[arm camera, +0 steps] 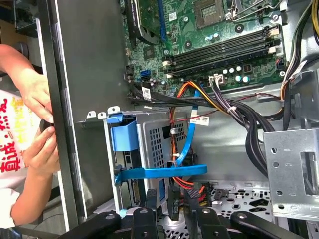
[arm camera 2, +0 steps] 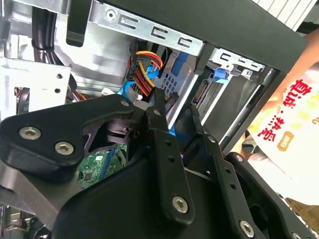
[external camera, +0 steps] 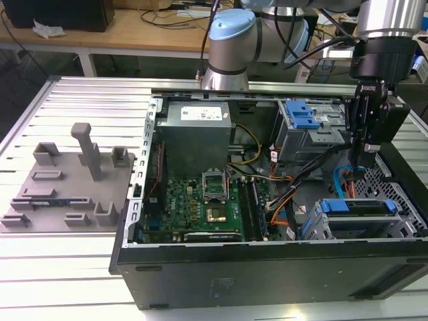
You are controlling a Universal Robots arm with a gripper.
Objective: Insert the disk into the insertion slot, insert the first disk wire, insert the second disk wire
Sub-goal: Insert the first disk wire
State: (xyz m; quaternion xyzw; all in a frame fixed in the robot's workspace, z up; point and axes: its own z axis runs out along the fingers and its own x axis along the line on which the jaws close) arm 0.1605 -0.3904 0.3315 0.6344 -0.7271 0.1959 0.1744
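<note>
This is a robotics lab or test workshop. In the exterior view a robot arm (external camera: 231, 40) with blue-capped joints stands at twelve o'clock, mounted at the far edge of a slatted aluminium table (external camera: 80, 93). Beyond it, at eleven o'clock, runs a wooden workbench (external camera: 127, 33) strewn with loose cables (external camera: 177, 10). A desktop computer case (external camera: 267, 274) lies open on the table from the centre out to four o'clock, its motherboard (external camera: 200, 200) and wiring bare. At nine o'clock sits a grey fixture plate (external camera: 63, 190) with moulded holders. In the first wrist view a person's hand (arm camera: 40, 149) rests just beside the case's outer wall.
</note>
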